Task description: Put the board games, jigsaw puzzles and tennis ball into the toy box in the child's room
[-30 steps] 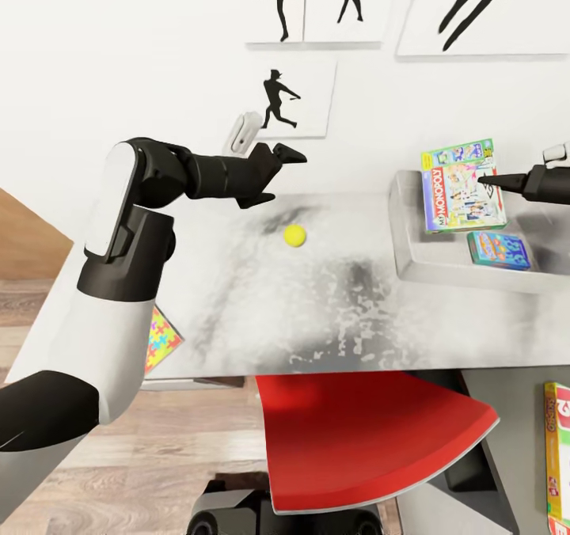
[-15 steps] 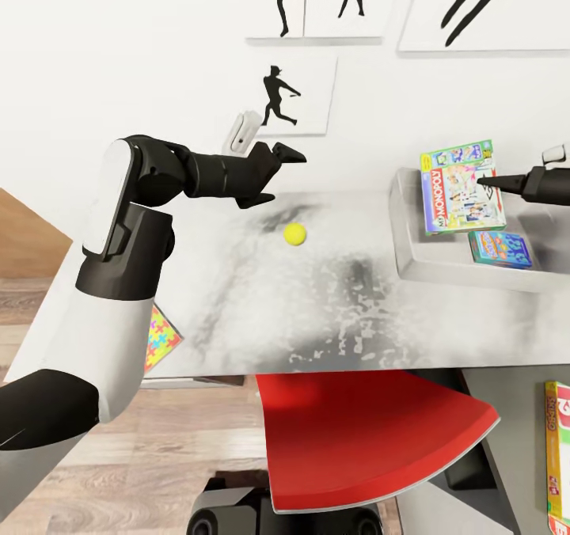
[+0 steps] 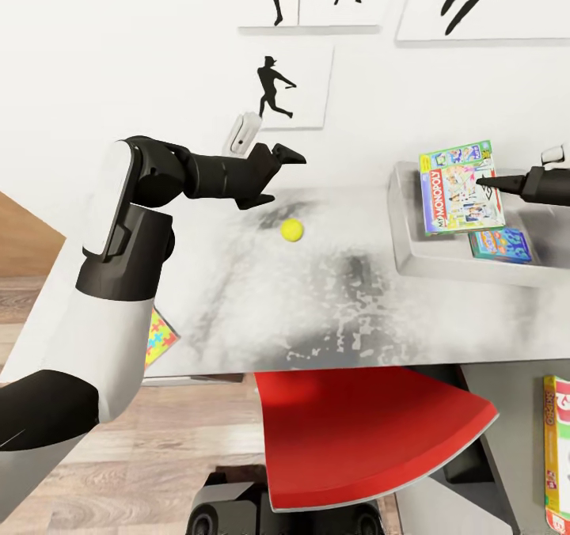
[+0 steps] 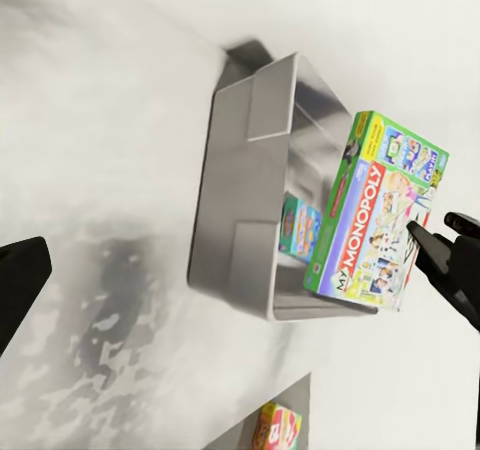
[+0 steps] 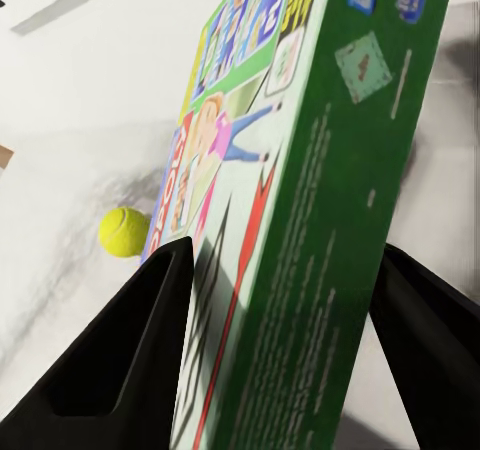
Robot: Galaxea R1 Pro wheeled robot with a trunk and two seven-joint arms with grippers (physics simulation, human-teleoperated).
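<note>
Reaching in from the right edge of the head view, the right gripper (image 3: pixel 484 179) has its dark fingers clamped on the green Monopoly board game (image 3: pixel 462 187), one on each face of the box as the right wrist view shows; the arm behind it is cut off by the frame. The box is held tilted over the toy box (image 3: pixel 412 238), which sits at the right end of the light-grey table (image 3: pixel 237 297). Below it, the small blue board game (image 3: pixel 500 245) lies inside the bin, partly covered by the Monopoly box.

The tennis ball (image 3: pixel 291 230) rests on the open tabletop, well left of the bin. The left gripper (image 3: pixel 277 172) hangs above the table near the far wall, holding nothing, its jaws parted. One jigsaw puzzle (image 3: pixel 161 335) peeks out at the near left table edge, mostly hidden behind the left arm. At the lower right, a strip of the Skip-Bo board game (image 3: pixel 556 448) lies on the dark-grey section, cut by the frame. A red chair (image 3: pixel 364 432) stands under the near edge.
</note>
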